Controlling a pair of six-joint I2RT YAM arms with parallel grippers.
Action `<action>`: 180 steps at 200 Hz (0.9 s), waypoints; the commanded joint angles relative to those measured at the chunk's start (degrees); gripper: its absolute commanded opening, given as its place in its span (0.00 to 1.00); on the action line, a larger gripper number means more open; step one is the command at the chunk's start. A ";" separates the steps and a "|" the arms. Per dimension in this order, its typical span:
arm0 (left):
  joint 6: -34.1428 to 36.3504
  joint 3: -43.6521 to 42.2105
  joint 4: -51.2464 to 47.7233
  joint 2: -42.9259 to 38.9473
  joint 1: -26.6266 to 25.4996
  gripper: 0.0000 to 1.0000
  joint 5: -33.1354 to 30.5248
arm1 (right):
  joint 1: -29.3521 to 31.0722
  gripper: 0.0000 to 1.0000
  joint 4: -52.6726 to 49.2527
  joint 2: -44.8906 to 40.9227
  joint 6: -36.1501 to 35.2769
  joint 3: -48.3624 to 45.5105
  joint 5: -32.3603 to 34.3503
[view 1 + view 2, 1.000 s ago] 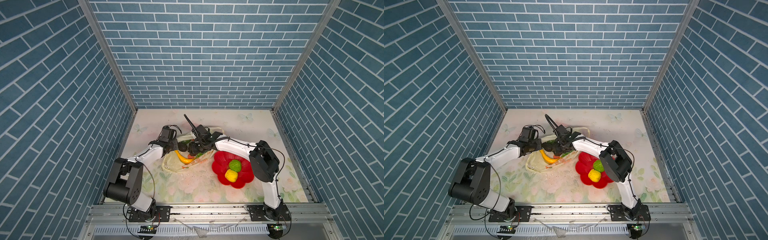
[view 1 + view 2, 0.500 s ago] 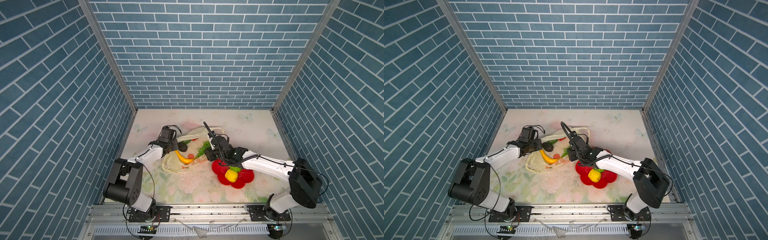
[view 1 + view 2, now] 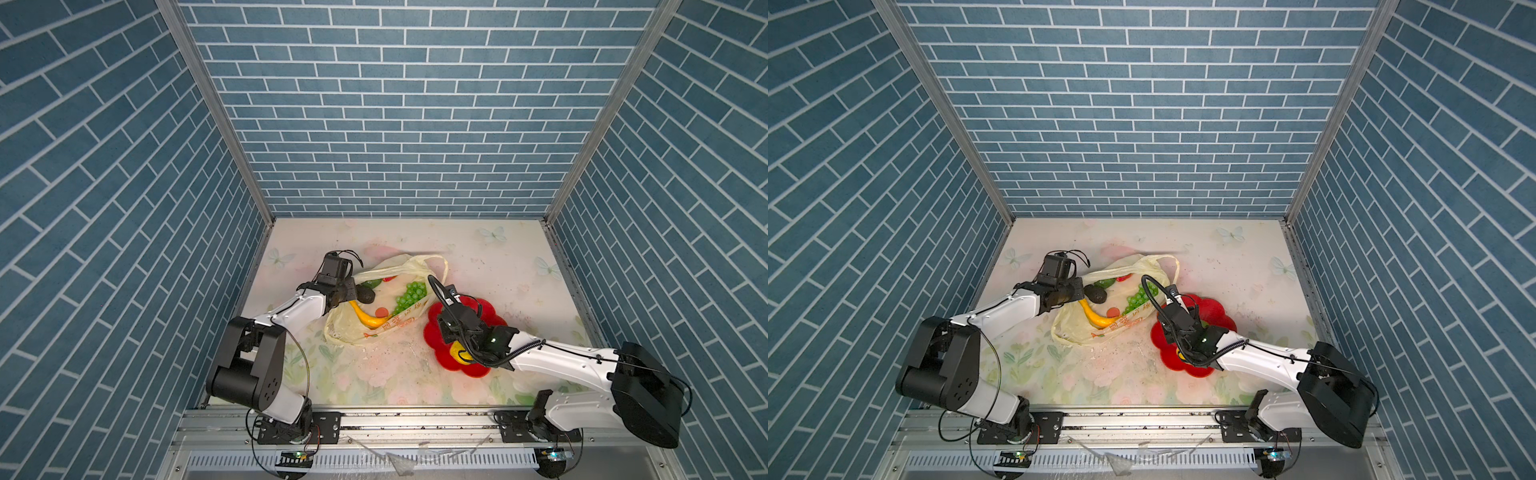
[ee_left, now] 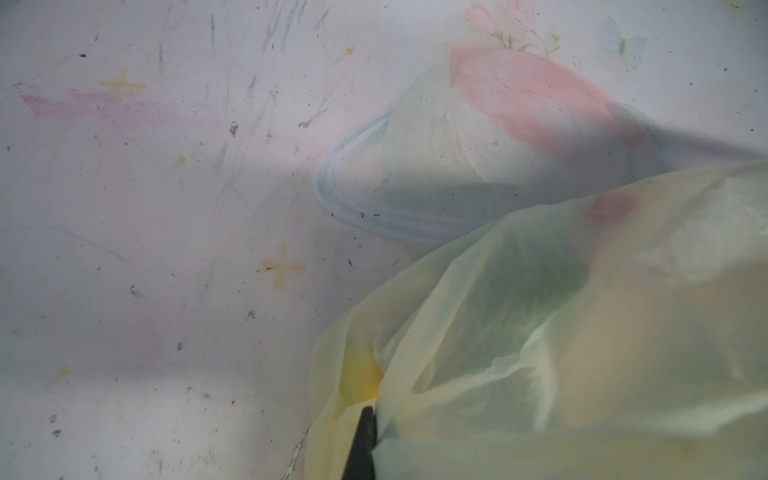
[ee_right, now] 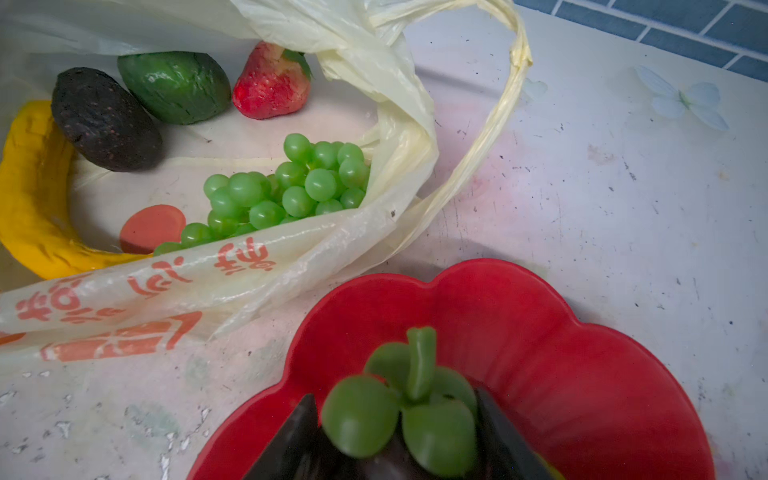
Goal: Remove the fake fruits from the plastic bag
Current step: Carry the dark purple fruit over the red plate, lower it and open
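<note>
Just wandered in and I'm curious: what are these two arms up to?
The left claw pinches the rim of the yellow plastic bag, holding it open. The right claw grips a dark fruit with a green top over the red plate. A banana, grapes and a strawberry lie in the bag.

Both top views look from high above the front rail, down and toward the blue brick back wall [image 3: 395, 124]. They take in the whole table [image 3: 498, 257] from well away and share nearly the same scene, shifted slightly sideways. The left wrist camera sits very close to the table, with the plastic bag [image 4: 582, 332] filling one corner, too blurred to tell what is inside. The right wrist camera hangs close above the red plate [image 5: 540, 332], facing the bag's open mouth past a dark fruit [image 5: 415, 399] out of focus near the lens. Bag and plate also show in both top views.
</note>
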 commanded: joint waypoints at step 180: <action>0.60 -0.71 -0.31 -0.84 0.48 0.00 -1.21 | 0.40 0.51 16.45 10.15 3.33 -5.47 8.57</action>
